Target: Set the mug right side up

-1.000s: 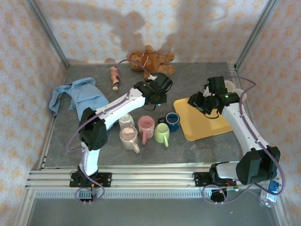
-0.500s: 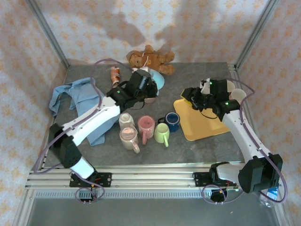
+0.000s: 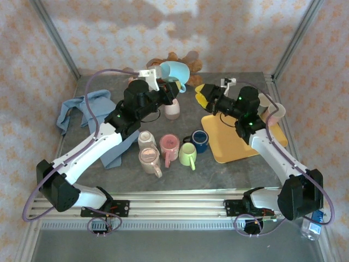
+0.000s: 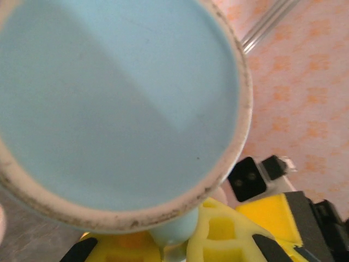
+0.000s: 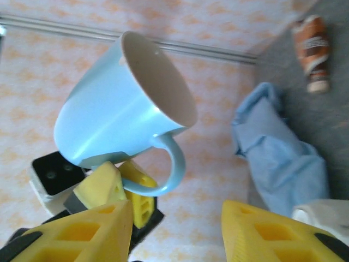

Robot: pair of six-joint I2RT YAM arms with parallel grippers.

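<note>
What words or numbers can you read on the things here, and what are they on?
No text here can be read.
Brown bottle: the label has pale marks, too blurred to read.
Light blue mug: plain, no writing on the side that shows.
Pink mug: too small to tell if anything is written on it.

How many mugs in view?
9: light blue mug in left pincer; five clustered mugs mid-table; pink mug just beyond them; two white mugs by the tray, partly hidden by right arm.
</note>
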